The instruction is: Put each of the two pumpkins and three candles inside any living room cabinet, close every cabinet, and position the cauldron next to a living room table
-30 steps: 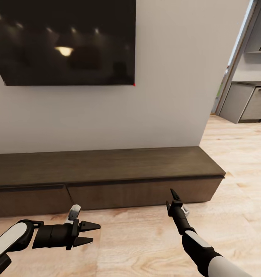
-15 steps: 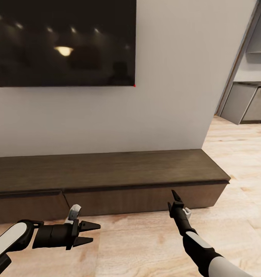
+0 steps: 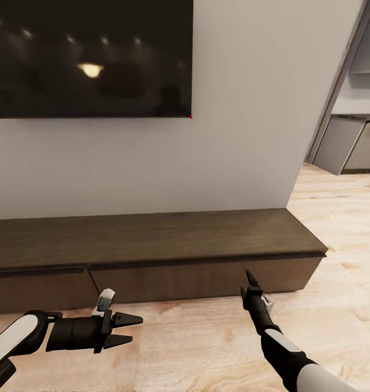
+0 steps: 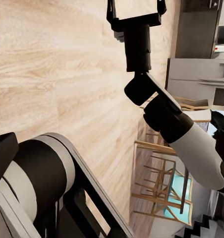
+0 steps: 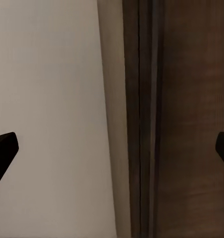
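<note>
The cabinet [image 3: 206,239], a long low dark brown console, stands against the white wall, and its drawer fronts look shut. My left gripper [image 3: 134,330] hovers open and empty over the floor in front of the cabinet's left half. My right gripper [image 3: 250,279] points at the cabinet's right drawer front, just short of it. In the right wrist view its fingertips [image 5: 4,148] stand wide apart with the dark wood [image 5: 191,124] beyond them and nothing between them. The left wrist view also catches the right gripper [image 4: 136,7]. Pumpkins, candles and cauldron are out of view.
A large black TV [image 3: 92,57] hangs on the wall above the cabinet. Pale wood floor [image 3: 206,348] runs in front and to the right. Grey kitchen units [image 3: 351,144] show through the opening at right. Wooden chairs [image 4: 161,183] stand behind me.
The whole picture has shifted slightly, so the camera moved a little relative to the cabinet. Both arms keep nearly the same pose and both grippers stay open.
</note>
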Tool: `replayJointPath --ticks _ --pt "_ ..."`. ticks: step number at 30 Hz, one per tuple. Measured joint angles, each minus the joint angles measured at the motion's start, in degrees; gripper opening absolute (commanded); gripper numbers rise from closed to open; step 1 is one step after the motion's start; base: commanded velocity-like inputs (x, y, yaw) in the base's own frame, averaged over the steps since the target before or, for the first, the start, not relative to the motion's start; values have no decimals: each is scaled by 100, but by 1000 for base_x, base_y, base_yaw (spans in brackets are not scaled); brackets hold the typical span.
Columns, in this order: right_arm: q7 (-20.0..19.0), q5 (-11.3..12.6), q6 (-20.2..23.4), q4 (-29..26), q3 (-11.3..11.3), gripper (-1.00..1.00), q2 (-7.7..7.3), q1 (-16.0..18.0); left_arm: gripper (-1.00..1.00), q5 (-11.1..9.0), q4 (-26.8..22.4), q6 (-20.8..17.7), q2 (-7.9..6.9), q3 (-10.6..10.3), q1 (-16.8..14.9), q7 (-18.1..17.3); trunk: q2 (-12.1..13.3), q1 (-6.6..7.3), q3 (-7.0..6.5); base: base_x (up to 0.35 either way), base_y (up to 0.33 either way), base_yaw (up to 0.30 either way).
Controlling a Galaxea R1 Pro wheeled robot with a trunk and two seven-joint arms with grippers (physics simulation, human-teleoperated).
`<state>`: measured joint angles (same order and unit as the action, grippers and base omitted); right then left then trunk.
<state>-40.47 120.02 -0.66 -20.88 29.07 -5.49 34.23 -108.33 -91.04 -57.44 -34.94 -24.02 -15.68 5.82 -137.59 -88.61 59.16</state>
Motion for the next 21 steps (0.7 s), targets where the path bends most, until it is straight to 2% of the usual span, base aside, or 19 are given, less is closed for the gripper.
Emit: replayJointPath --ticks 14,21 --pt "0 0 -13 5 0 100 13 0 100 -90 -12 0 0 -7 0 0 -561 -307 251 0 0 0" --pt "0 0 -13 5 8 100 24 0 100 -99 -10 0 0 -9 0 0 -564 -311 274 0 0 0"
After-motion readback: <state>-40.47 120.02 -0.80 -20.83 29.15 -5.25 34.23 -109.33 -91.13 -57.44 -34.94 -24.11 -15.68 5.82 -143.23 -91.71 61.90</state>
